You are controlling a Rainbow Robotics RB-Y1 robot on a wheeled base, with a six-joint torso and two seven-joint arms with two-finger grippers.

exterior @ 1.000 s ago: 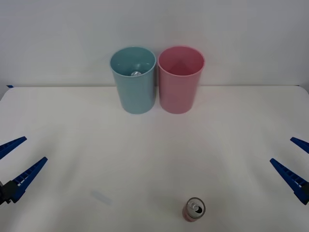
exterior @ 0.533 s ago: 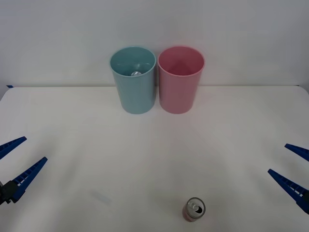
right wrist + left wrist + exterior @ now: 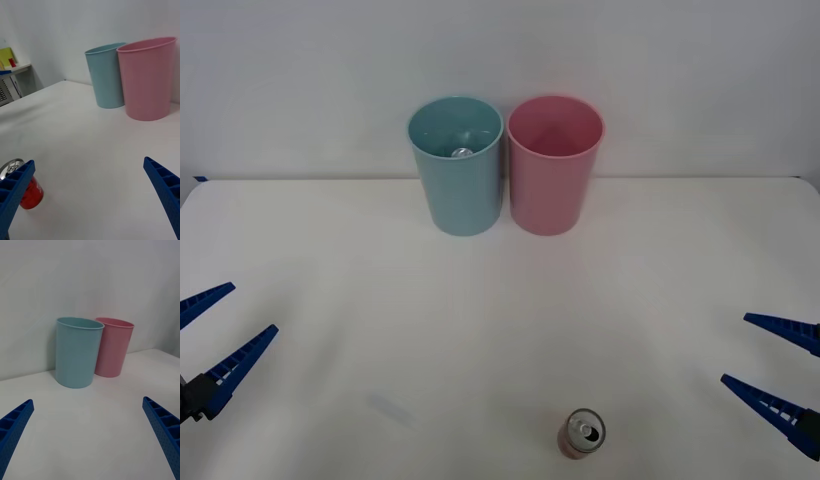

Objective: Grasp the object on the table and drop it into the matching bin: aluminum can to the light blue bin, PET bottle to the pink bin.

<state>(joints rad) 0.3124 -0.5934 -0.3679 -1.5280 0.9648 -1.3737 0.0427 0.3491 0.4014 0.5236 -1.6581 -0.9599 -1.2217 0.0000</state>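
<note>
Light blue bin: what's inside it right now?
In the front view, a silver can top lies low inside the light blue bin, near its bottom. The wall covers the rest of that can, so its colour cannot be told.

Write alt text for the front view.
A small red can stands upright near the front edge of a white table, between the open left tool and open right tool. A light blue bin and pink bin stand side by side at the back.

R gripper (image 3: 772, 372) moved down & inward toward can (image 3: 582, 434).
</note>
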